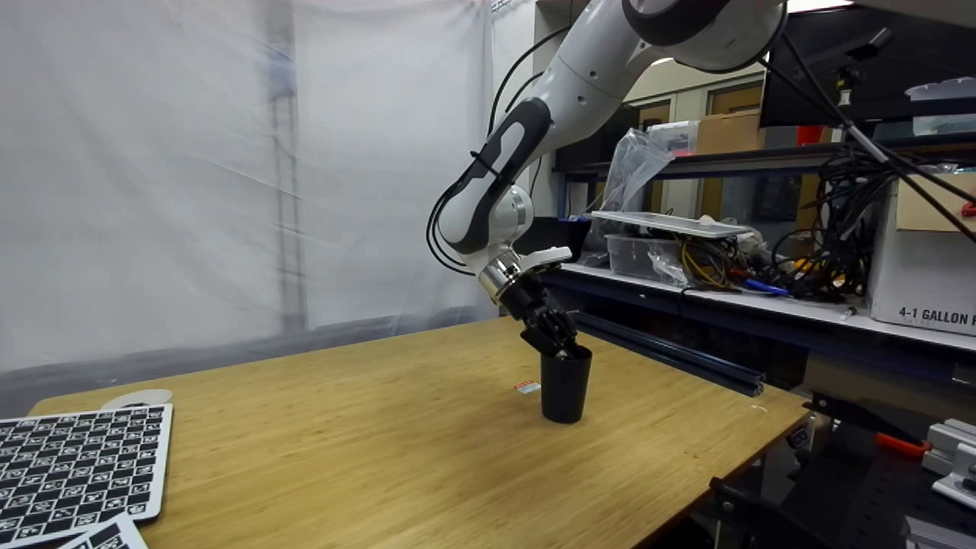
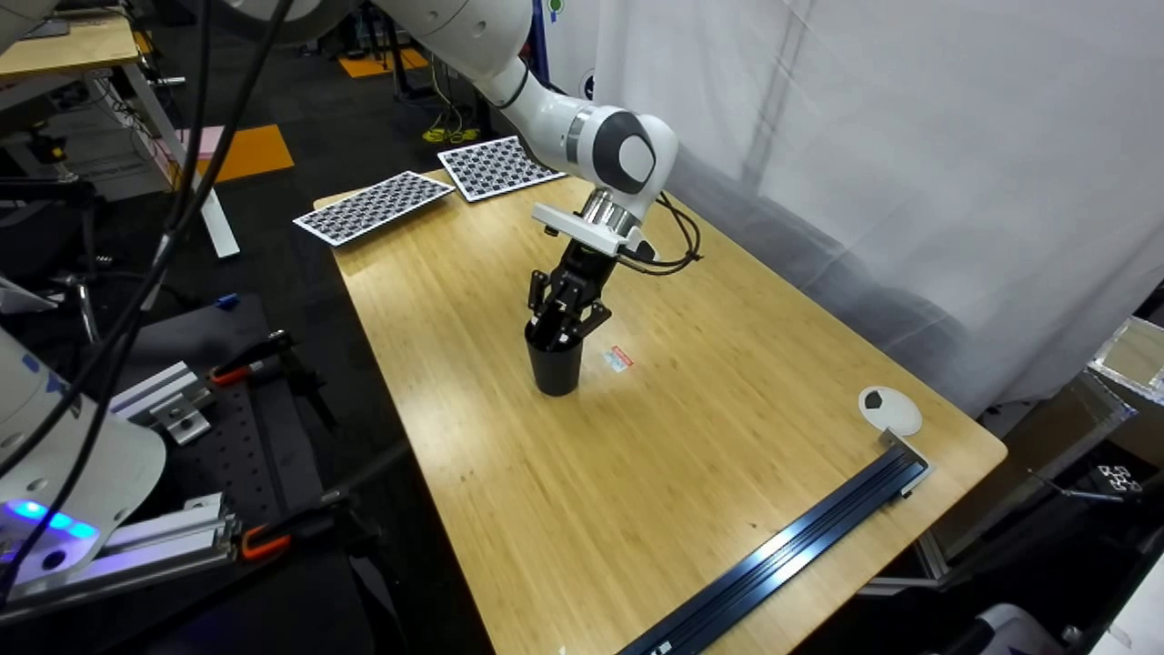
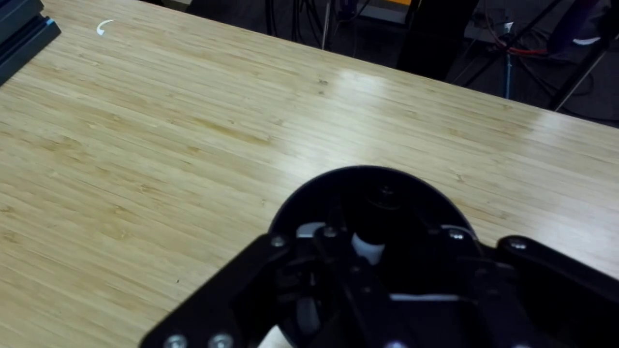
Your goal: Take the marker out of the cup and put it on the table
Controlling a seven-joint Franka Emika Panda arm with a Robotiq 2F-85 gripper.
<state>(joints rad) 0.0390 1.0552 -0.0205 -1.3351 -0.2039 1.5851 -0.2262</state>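
The black cup stands upright on the wood-grain table; it shows in both exterior views and the wrist view. My gripper points down at a slant, its fingertips inside the cup mouth. In the wrist view its fingers are apart. The marker is in the cup between them, its dark end upward and a white part below. A dark gap shows between marker and right finger; contact at the left finger cannot be told. The cup walls hide the marker's lower part.
A dark metal rail lies along one table edge. Checkered boards lie at the opposite end. A small red-and-white label is beside the cup. A cluttered shelving bench stands beyond the rail.
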